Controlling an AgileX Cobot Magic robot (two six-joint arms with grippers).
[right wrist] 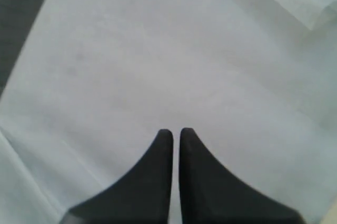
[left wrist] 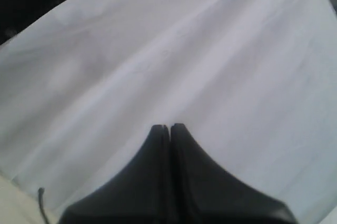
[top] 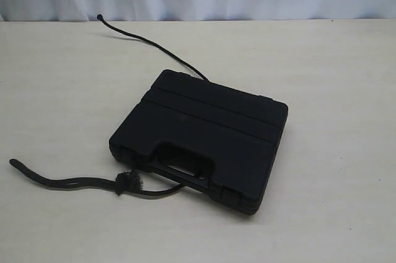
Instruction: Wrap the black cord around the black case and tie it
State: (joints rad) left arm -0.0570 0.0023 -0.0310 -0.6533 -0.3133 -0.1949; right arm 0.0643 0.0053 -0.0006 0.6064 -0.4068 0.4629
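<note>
The black case [top: 204, 133] lay flat in the middle of the bench [top: 322, 201], its handle cut-out toward the camera. The black cord [top: 74, 182] trailed leftward from under the handle side, carrying a frayed tuft [top: 128, 182]. Another length ran from the far edge to a knotted tip [top: 101, 17]. The left fingers [left wrist: 158, 135] and right fingers [right wrist: 165, 140] were closed together, holding nothing.
</note>
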